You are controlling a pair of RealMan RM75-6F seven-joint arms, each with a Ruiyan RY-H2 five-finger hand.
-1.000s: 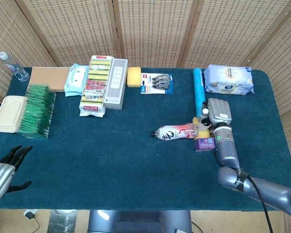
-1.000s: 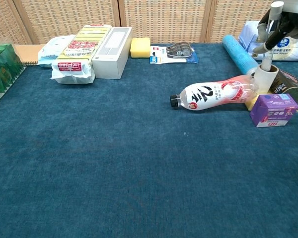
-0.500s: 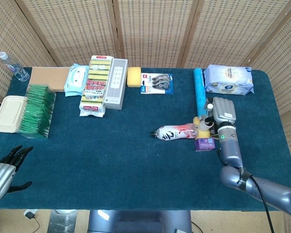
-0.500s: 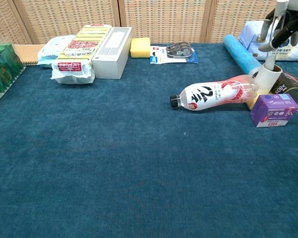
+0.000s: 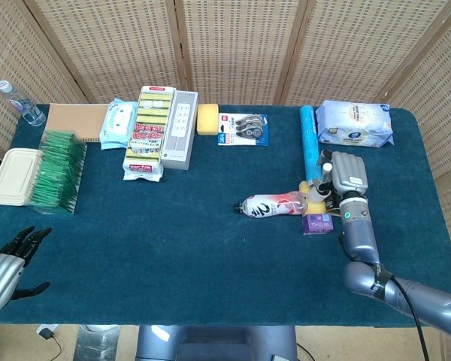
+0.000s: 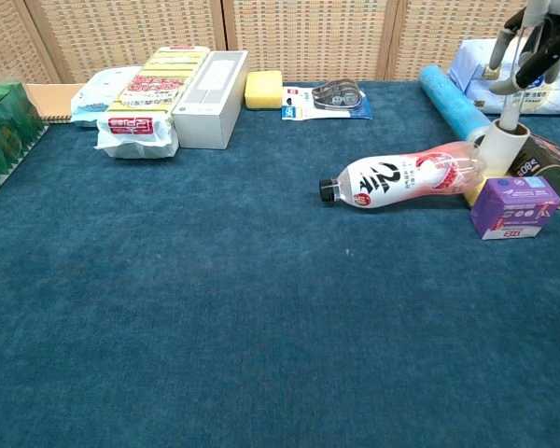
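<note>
A small white cylindrical container [image 6: 500,147] stood upright on the tabletop, touching the base of a clear red-and-white plastic bottle [image 6: 401,177] lying sideways

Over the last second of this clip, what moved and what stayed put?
The right hand drifted toward the table's right edge and slightly toward the robot, a clear tube with a white cap remaining in the white roll core. It grips nothing. The left hand stayed open at the near left corner. The lying drink bottle, purple box and blue roll did not shift.
</note>
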